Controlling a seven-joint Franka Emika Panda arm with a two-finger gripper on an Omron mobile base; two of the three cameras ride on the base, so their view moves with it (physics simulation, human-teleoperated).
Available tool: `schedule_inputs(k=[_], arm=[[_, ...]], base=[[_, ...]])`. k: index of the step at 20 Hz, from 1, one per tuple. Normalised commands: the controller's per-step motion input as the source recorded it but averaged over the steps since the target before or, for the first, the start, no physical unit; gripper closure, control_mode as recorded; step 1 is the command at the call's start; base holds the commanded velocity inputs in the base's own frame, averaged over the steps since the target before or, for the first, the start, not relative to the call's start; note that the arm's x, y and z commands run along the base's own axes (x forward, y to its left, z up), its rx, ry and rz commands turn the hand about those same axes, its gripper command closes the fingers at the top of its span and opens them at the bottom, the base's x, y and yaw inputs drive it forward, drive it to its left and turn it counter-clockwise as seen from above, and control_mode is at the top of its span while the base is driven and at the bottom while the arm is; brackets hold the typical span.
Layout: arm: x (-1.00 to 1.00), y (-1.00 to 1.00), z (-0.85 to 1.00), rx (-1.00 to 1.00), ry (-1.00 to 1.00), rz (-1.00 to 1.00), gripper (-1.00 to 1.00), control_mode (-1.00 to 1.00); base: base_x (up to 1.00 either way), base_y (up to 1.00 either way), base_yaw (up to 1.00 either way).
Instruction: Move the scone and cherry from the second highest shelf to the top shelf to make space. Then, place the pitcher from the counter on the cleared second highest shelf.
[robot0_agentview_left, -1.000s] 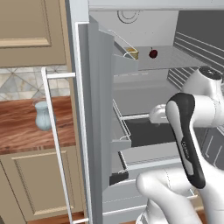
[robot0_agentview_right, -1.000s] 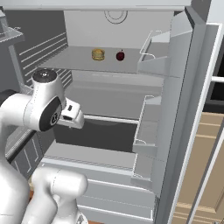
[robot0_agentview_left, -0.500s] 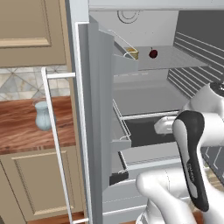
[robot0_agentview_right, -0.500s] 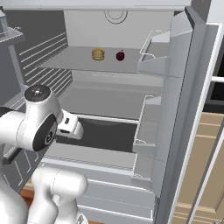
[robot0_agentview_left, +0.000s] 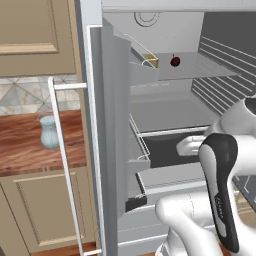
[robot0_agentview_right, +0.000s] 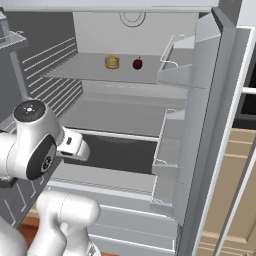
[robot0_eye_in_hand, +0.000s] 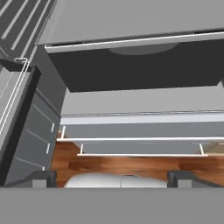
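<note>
arm (robot0_agentview_left: 220, 190) swung lower, hand dropped toward the dark drawer (robot0_agentview_right: 125, 150)

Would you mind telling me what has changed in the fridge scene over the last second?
The arm has swung lower in front of the open fridge, and the hand with the gripper has dropped toward the dark drawer. Its jaws stay open and hold nothing. The scone and cherry remain side by side on their shelf, and the pitcher is still on the counter.

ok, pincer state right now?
Pincer: open, fingers spread wide, holding nothing; it points down at the dark drawer low in the fridge.
</note>
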Motion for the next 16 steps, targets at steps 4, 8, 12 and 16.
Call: schedule_inputs(k=[4, 8, 12, 16], arm=[[0.00, 0.00, 0.00, 0.00, 0.00, 0.00, -1.00, 1.00], [0.00, 0.00, 0.00, 0.00, 0.00, 0.00, -1.00, 1.00], [0.00, 0.00, 0.00, 0.00, 0.00, 0.00, -1.00, 1.00], [0.00, 0.00, 0.00, 0.00, 0.00, 0.00, -1.00, 1.00]], base=[[-0.44, -0.01, 0.00], [-0.44, -0.23, 0.10], [-0.42, -0.30, 0.25], [-0.39, -0.50, 0.44]])
